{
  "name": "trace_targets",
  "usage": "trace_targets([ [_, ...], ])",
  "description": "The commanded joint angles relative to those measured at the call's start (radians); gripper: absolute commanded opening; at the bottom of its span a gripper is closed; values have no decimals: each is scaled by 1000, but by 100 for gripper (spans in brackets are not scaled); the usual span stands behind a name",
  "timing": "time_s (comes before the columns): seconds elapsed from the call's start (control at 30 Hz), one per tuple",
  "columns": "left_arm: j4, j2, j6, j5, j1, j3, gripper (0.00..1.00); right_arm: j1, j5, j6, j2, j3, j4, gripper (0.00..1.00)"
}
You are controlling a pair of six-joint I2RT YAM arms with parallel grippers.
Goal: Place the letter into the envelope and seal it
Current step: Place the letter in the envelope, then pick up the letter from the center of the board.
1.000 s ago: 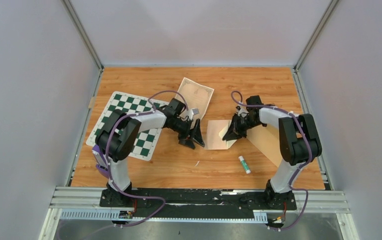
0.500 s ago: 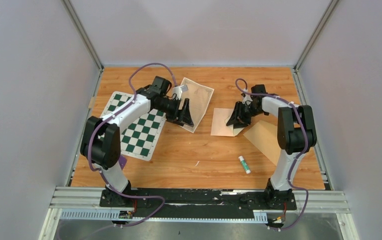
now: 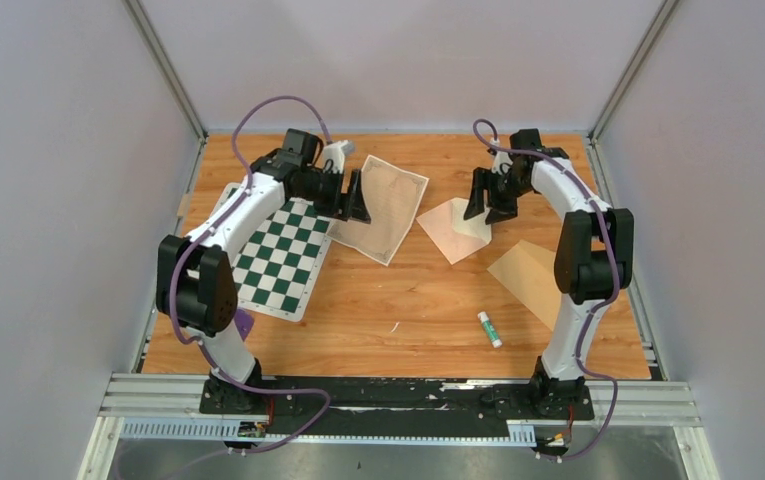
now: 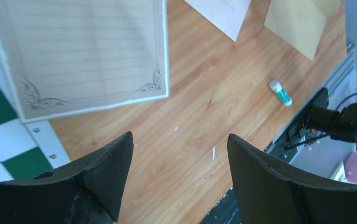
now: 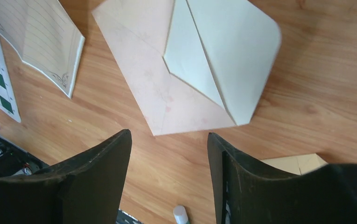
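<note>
The letter (image 3: 383,208), a cream sheet with a dark ornate border, lies flat at the back centre, one corner over the chessboard; it also shows in the wrist views (image 4: 87,51) (image 5: 36,37). The envelope (image 3: 450,230) is pale pink with its white flap (image 5: 218,51) folded open, and it rests askew to the right of the letter. My left gripper (image 3: 356,205) (image 4: 180,135) hangs open above the letter's left edge, holding nothing. My right gripper (image 3: 488,210) (image 5: 169,134) is open just above the envelope's far right side, with only bare wood between its fingers.
A green-and-white chessboard mat (image 3: 278,260) lies at the left. A plain tan rectangle (image 3: 528,280) sits at the right, near the right arm. A glue stick (image 3: 489,329) lies on the wood in front of it. Metal rails edge the table.
My right gripper has opened, let go of the envelope and moved back with it, leaving it turned askew. My left arm swung back and left, over the letter.
</note>
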Motion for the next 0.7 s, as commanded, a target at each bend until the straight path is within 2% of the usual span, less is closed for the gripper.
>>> trace_targets([
  [0.0,5,-57,38,-28,43,66,82,-11,41,-55,-35,4,-93,62],
  [0.13,13,-66,39,-28,60,66,82,-11,9,-29,-38,-17,-53,61],
  [0.2,12,-72,43,-26,68,71,81,-14,-93,-29,-30,9,-23,60],
  [0.3,-1,-70,62,-31,100,98,81,-12,-251,-80,27,133,21,59],
  [0.4,-7,-60,70,-23,151,143,82,-12,-303,-79,91,234,135,63],
  [0.5,-10,-60,87,20,177,158,82,-6,-362,-4,177,318,256,69],
  [0.67,44,-97,107,60,191,108,82,34,-414,42,345,476,325,74],
])
